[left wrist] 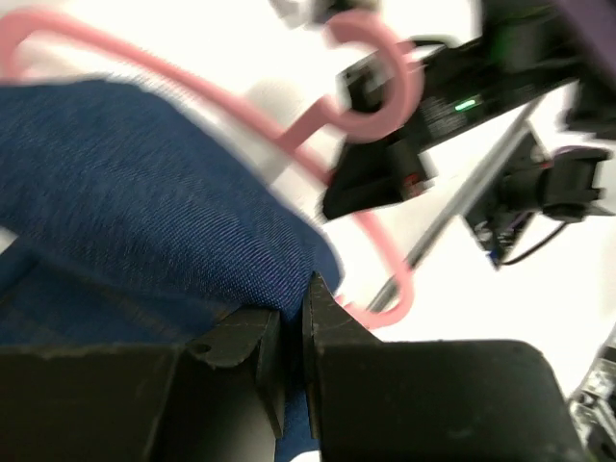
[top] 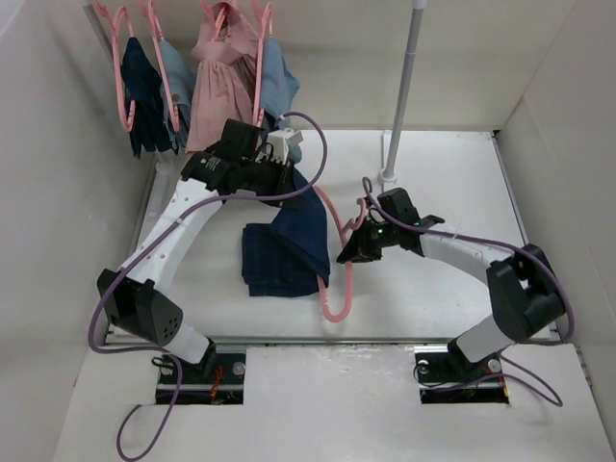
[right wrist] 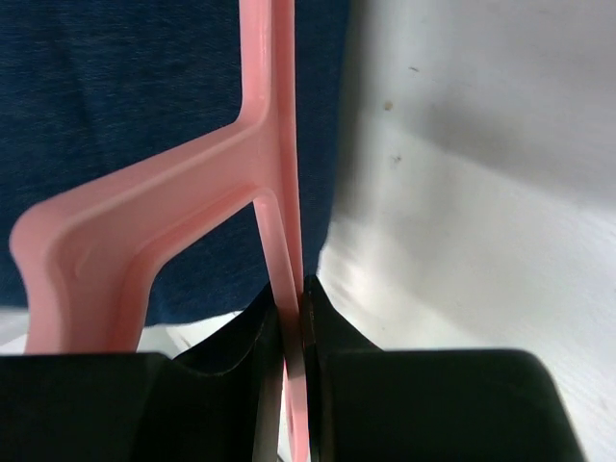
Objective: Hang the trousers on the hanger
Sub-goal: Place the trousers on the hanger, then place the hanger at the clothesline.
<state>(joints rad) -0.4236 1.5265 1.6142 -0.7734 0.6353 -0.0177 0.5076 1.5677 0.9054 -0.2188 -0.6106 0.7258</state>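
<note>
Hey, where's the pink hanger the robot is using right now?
In the top view the hanger sits near centre frame, along the right edge of the trousers, with the right gripper pinching it from the right.

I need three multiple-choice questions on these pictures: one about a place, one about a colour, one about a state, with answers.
1. Where do the hung garments sit in the top view? A) upper left B) lower right C) centre
2. What colour is the hanger? A) green B) pink C) white
3. How is the right gripper? A) wide open B) shut on the hanger C) out of view
Answers: A, they hang in that corner; B, pink plastic shows in every view; B, its jaws pinch the hanger's bar.
</note>
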